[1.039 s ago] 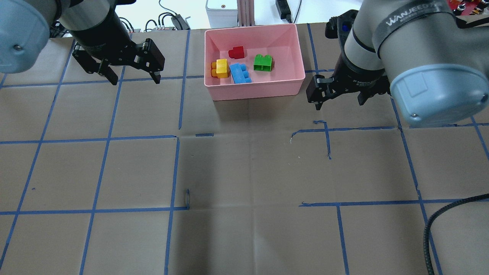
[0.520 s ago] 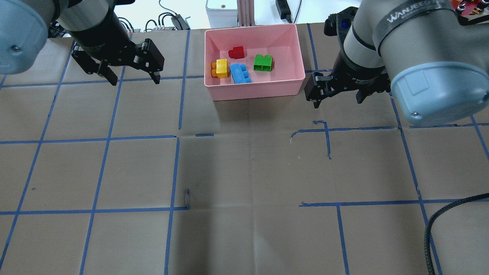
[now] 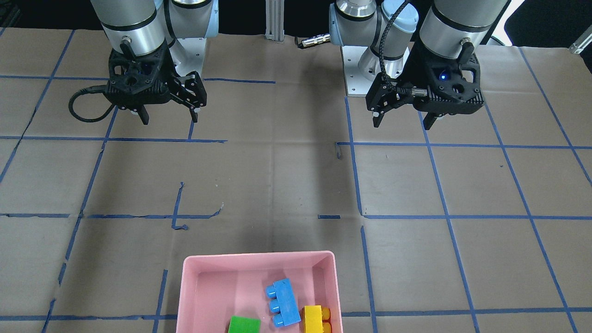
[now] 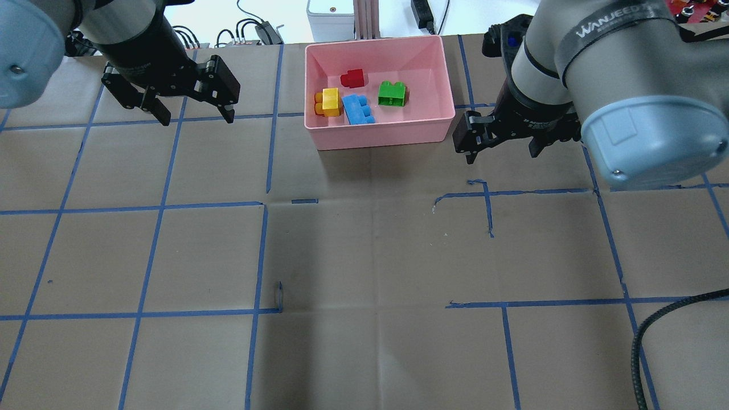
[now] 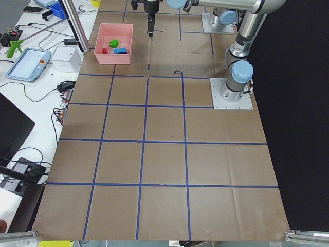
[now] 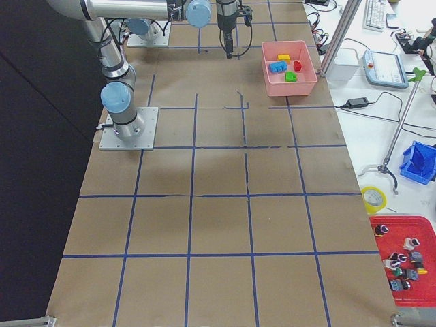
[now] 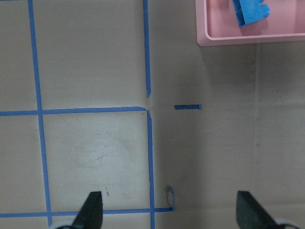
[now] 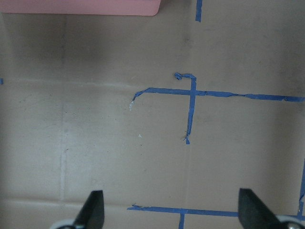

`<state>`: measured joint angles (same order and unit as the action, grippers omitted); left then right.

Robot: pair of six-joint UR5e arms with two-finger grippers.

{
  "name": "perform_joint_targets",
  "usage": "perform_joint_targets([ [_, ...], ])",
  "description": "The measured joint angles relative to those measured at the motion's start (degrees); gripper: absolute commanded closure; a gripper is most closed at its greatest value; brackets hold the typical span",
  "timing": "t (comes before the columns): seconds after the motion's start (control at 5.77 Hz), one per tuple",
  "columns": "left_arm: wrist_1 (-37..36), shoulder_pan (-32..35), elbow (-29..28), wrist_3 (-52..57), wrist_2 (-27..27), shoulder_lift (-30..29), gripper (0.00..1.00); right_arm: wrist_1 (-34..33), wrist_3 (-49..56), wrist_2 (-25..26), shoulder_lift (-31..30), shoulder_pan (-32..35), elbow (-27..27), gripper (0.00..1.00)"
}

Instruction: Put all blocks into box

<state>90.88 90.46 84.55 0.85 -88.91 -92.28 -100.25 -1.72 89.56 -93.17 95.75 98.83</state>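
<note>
Overhead, the left jaws hang wide open and empty above the tabletop [image 4: 370, 256], close to its far edge and well to the left of the box [image 4: 379, 141]. In the left wrist view both fingertips stand far apart with only brown paper and blue tape [image 7: 147, 143] between them.

The box sits against the far edge, across from the robot, and all four blocks lie inside it. The yellow block [image 4: 330, 100] lies on its side by the box's left wall. The blue block [image 4: 357, 109] is just beside it on the right; whether the two touch cannot be told. The red block [image 4: 353, 78] lies behind them, nearer the far wall. The green block [image 4: 392, 93] stands apart on the right.

The right jaws hang just off the box's near right corner, not touching it. They too are spread wide with nothing in them, and the right wrist view shows bare tabletop between the fingertips.
</note>
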Motion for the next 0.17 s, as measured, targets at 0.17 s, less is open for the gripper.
perform_joint_targets([
  [0.17, 0.0, 0.0, -0.3, 0.0, 0.0, 0.0, 0.00, 0.1, 0.0, 0.0, -0.1, 0.0, 0.0, 0.00],
])
